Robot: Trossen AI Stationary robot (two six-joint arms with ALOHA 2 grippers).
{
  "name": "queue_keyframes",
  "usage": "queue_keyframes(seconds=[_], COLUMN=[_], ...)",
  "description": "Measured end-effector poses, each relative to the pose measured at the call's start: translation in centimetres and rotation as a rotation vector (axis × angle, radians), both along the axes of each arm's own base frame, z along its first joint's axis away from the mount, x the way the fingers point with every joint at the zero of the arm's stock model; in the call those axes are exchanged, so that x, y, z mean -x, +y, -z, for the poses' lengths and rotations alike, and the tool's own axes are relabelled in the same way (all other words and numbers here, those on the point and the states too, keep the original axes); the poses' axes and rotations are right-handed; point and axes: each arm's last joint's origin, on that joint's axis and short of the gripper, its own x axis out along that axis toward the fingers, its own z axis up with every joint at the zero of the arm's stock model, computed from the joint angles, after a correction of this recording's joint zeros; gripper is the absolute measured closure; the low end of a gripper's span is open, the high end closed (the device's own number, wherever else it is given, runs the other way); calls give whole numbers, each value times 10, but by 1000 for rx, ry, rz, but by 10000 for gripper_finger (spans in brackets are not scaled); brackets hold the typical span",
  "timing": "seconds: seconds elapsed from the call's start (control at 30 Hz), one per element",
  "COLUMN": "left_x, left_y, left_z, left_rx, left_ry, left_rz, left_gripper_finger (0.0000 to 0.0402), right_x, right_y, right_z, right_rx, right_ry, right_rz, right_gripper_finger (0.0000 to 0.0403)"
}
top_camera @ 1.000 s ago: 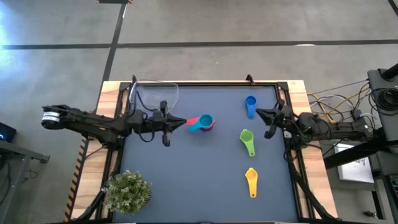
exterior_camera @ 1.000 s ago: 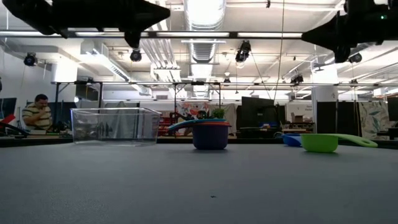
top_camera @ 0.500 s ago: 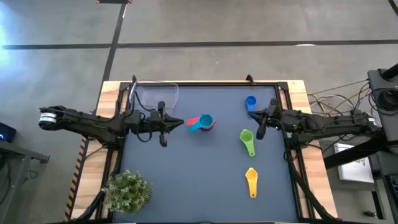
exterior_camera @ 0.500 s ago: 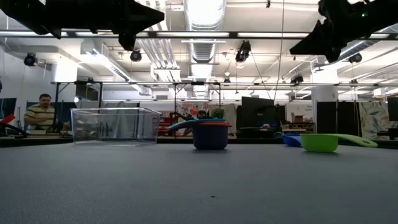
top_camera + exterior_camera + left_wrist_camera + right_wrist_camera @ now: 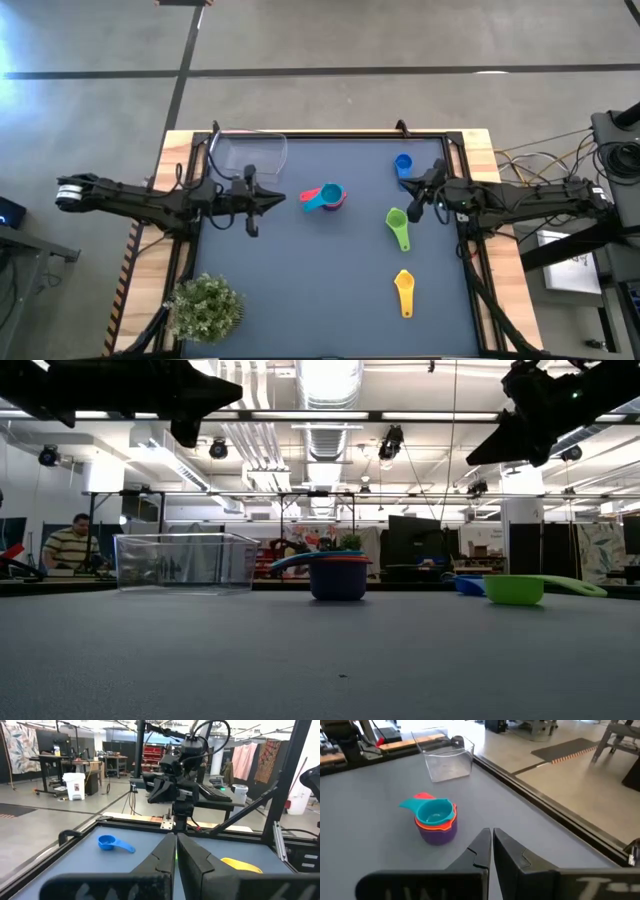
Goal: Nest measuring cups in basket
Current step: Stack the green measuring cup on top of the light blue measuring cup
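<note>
Nested cup stack [image 5: 330, 196] beside empty basket [image 5: 253, 152].

The setting is a large open-plan robotics lab or workshop: the low view shows an exposed ceiling with ducting [image 5: 325, 420], strip lights and hanging cables, and behind the table rows of workbenches, dark monitors [image 5: 415, 540] and metal frames. A person [image 5: 72, 546] sits at a bench at the far left, and the left wrist view shows a polished concrete floor [image 5: 30, 827], a white bin [image 5: 76, 785], red storage racks [image 5: 152, 756] and what appear to be cloths hung on a rail, though that area is hard to make out. The wood-edged, dark-topped table [image 5: 330, 290] stands on grey concrete with loose cables [image 5: 540, 165] trailing at its right.
</note>
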Motion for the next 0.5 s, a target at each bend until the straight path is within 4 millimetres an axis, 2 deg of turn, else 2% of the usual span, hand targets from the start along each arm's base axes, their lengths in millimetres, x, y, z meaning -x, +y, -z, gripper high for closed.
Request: queue_keyframes(seconds=[0.3, 0.5], left_x=[2, 2], left_y=[0, 0], left_z=[1, 1], left_rx=[19, 21], left_ry=[-1, 0], left_rz=[-2, -3], left_gripper_finger=[402, 402], right_x=[2, 2], right_y=[0, 1], right_z=[1, -2], right_rx=[-70, -154], right_ry=[14, 167], right_rz=[22, 32], right_gripper_finger=[394, 381])
